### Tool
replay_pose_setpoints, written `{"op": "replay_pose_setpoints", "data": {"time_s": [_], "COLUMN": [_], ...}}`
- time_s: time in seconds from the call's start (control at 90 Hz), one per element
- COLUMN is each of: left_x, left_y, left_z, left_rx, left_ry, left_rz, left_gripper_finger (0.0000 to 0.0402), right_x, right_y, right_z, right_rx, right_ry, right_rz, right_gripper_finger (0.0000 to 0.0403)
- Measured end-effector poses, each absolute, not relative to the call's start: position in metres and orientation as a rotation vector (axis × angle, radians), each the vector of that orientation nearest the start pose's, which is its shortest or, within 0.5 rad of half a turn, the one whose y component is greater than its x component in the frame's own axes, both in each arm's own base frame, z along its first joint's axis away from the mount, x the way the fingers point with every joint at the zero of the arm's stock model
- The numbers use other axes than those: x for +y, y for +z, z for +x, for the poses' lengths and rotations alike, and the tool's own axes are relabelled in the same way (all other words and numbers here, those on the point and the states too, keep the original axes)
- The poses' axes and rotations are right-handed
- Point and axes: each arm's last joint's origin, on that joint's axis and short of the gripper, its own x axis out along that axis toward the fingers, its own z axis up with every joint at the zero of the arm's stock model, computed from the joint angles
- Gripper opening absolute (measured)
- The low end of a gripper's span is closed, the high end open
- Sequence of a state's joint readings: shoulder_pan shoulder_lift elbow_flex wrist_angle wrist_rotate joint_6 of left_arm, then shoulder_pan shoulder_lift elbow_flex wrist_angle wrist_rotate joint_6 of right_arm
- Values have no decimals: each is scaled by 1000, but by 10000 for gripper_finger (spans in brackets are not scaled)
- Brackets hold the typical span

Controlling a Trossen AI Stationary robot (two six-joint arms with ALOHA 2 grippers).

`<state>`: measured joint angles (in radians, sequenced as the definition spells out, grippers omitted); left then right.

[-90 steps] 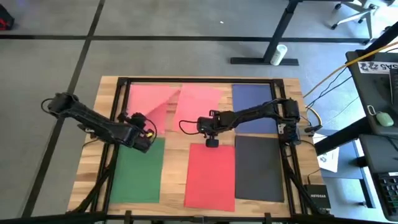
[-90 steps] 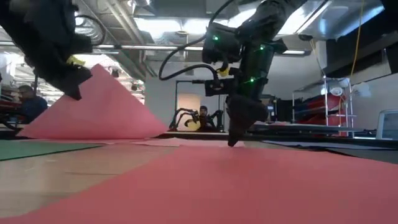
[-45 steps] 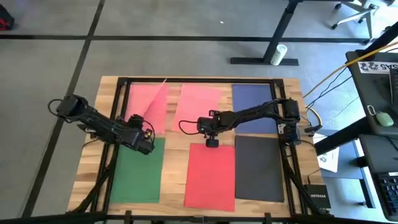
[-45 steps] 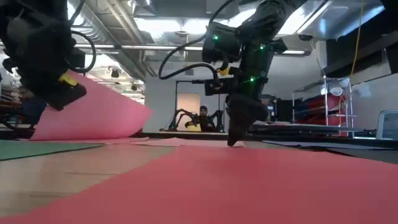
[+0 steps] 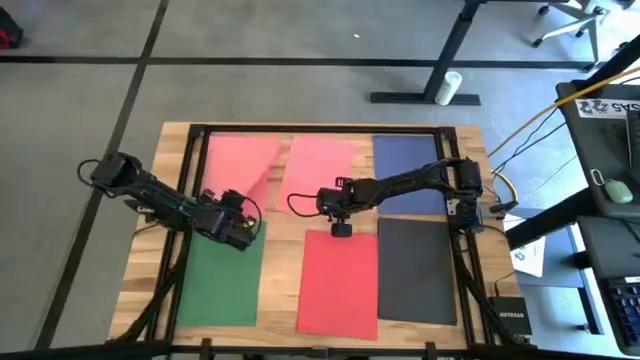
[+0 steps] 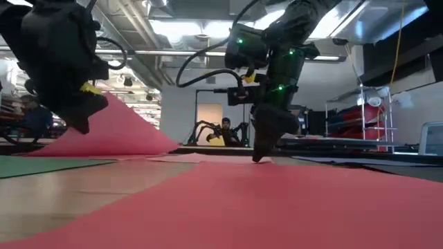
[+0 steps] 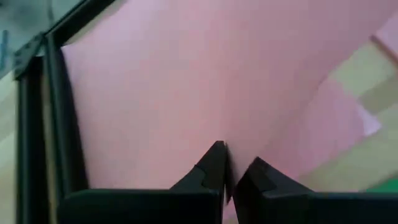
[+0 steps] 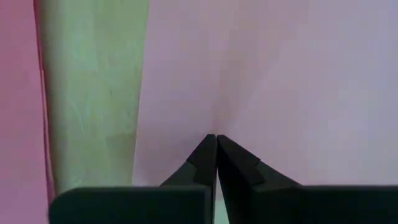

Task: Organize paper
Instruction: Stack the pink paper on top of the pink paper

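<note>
Six paper sheets lie on the wooden table: a pink one at the far left, a second pink one beside it, navy at the far right, then green, red and dark grey along the near side. My left gripper is shut on the far-left pink sheet, whose near part rises off the table. My right gripper stands shut, pointing down, at the near edge of the second pink sheet. My left gripper pinches the far-left pink sheet at its near edge between its two fingers, one layer as far as shows. That part is raised and slopes down to the far part, which lies on the table. My right gripper presses its shut fingertips from above onto the second pink sheet, close to its near edge. That sheet lies flat on the table.
A dark frame runs along the table's far and side edges. A strip of bare wood separates the green and red sheets. People and other robot arms show in the room beyond the table.
My left gripper has gone a little down and toward the table's near edge and right, still shut on the pink sheet. The sheet's raised flap, which stood tall and folded over, now slopes lower. My right gripper has kept still.
</note>
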<state>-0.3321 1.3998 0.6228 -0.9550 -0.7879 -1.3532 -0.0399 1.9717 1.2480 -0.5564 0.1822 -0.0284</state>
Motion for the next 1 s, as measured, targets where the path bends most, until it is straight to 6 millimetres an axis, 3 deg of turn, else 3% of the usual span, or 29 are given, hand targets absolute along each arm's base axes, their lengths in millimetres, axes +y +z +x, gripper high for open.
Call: {"op": "replay_pose_setpoints", "data": {"time_s": [0.444,0.8,1.0], "left_x": [-41,-34,-34], "left_y": [147,147,146], "left_z": [180,183,183], "left_rx": [885,887,919], "left_ry": [1089,1111,1093], "left_rz": [-190,-201,-196], "left_gripper_finger": [5,107,140], "right_x": [-20,-20,-20], "right_y": [137,137,137], "right_z": [373,372,371], "right_rx": [1289,1302,1304], "right_ry": [-161,-160,-159], "right_rz": [-112,-114,-114], "right_gripper_finger": [0,0,0]}}
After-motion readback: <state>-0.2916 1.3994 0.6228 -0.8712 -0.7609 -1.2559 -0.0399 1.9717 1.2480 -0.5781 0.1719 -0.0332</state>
